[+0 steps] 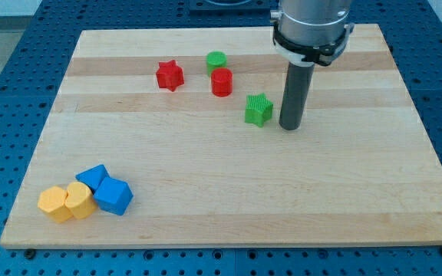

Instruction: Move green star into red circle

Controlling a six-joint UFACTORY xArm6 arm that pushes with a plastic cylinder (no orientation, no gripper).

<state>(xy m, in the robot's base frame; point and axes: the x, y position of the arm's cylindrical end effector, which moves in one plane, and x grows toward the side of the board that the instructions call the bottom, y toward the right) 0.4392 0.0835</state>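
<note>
camera view: green star point(258, 110) bright green, ridged sides, flat on wooden board point(206, 207), lower right of red circle point(222, 82), apart | rod's tip point(289, 126) just right of star, narrow gap | no gripper, bare rod holds nothing

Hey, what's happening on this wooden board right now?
A robot arm is pushing blocks around with a rod. My tip sits just to the view's right of the green star, close beside it; contact can't be confirmed. The red circle lies up and to the view's left of the star, with a gap between them, so the star hasn't reached it yet.
</note>
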